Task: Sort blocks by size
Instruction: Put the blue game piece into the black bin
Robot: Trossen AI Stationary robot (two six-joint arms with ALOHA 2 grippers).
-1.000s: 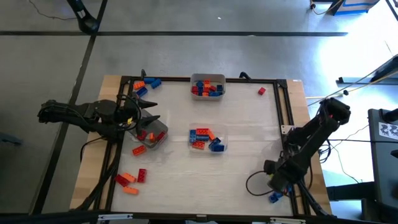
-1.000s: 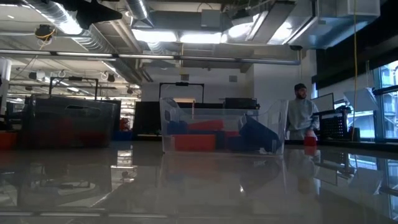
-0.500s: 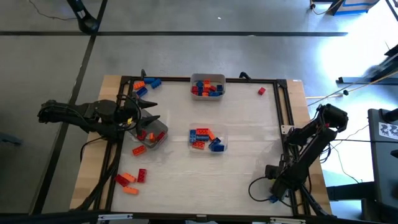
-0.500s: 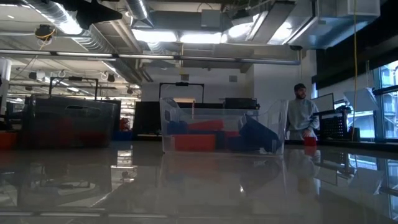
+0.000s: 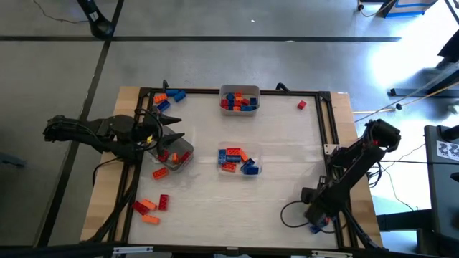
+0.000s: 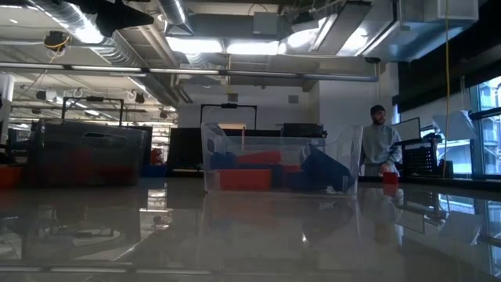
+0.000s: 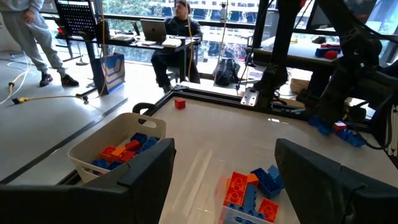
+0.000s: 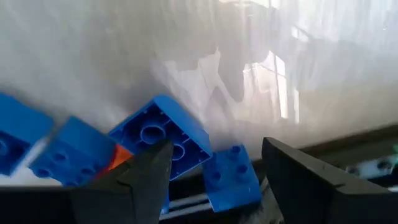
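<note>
I have the right gripper [image 8: 208, 177] low over the blue blocks [image 8: 163, 142] at the table corner, fingers apart, nothing gripped; left gripper [image 7: 227, 171] waits spread beside its tray [image 5: 188, 152].

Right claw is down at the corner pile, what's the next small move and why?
Probably ease the right claw down and close. Its jaws stand open around a small blue block, with a larger blue block right beside it, so keep clear of that one.

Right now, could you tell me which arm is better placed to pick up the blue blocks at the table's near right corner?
Probably the right: its gripper hangs open directly over those blue blocks, while the left gripper waits across the table.
</note>
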